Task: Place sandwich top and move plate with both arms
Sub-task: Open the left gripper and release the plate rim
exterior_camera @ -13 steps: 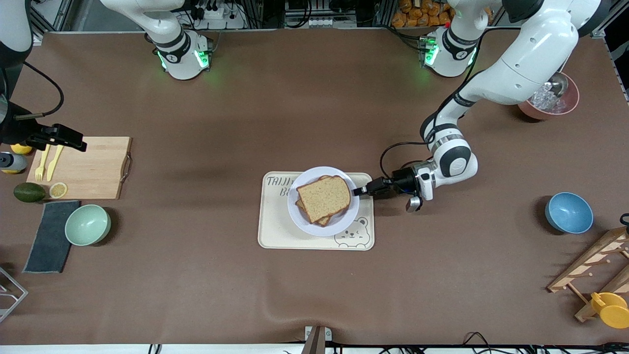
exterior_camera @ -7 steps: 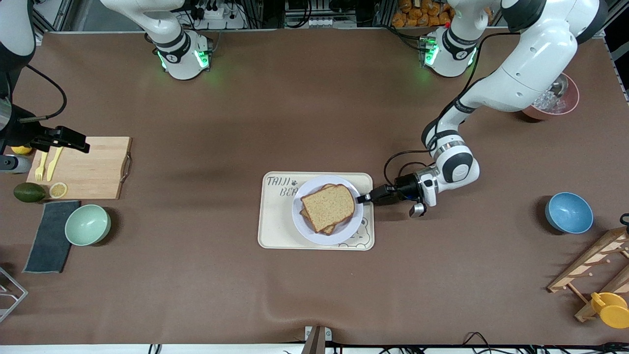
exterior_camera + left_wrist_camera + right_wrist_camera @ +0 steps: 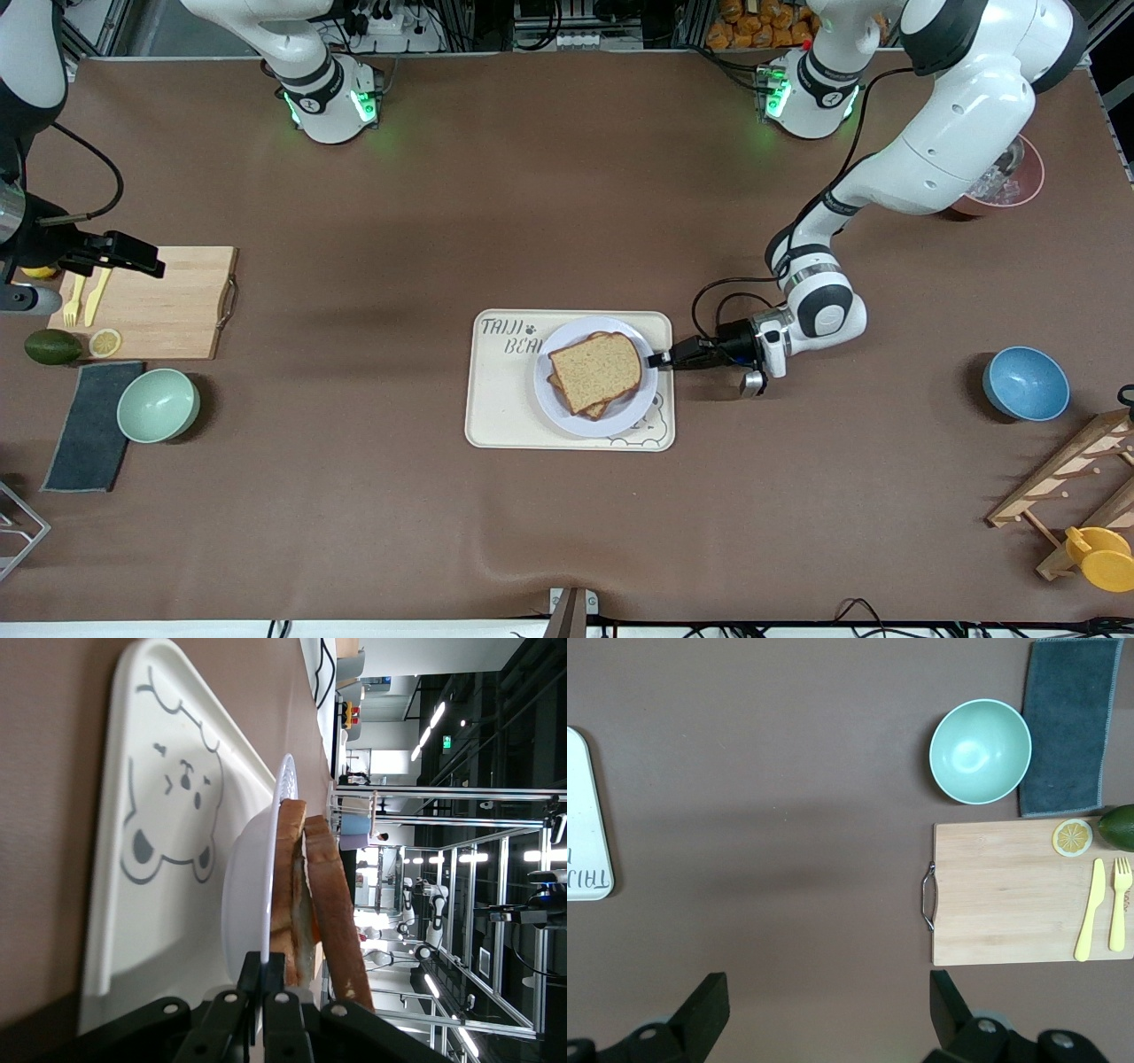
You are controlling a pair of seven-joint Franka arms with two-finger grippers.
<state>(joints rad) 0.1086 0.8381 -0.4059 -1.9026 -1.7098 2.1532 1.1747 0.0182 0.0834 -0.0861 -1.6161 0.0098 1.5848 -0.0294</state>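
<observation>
so the plain square slice of light-brown wholemeal bread (image 3: pixel 595 370) is already sitting on top of the lower slice on the small round pale lavender-white plate (image 3: pixel 556 409), a bit skewed so the bottom slice pokes out underneath. the plate rests on the cream rectangular tray with the bear drawing (image 3: pixel 496 416), pushed toward the left arm's end of it and partly covering the bear. the left tool (image 3: pixel 657 359) is clamped tight on the plate's rim on that same side; in the left wrist view you can see the black fingers (image 3: pixel 266 992) pinching the thin white edge with the sandwich right next to them. the right tool (image 3: pixel 133 254) hangs with its jaws wide apart and holding nothing over the light wooden cutting board (image 3: pixel 168 301) with the yellow fork and knife, well apart from the plate, so that arm is just waiting. my take: the bread part looks done and the step in hand is moving the plate. one pinch on a rim is a weak hold, so keep the plate level and go slow, or the loose top slice could slide. i'd bring the right tool over to grab the rim toward the right arm's end before any real lift.
</observation>
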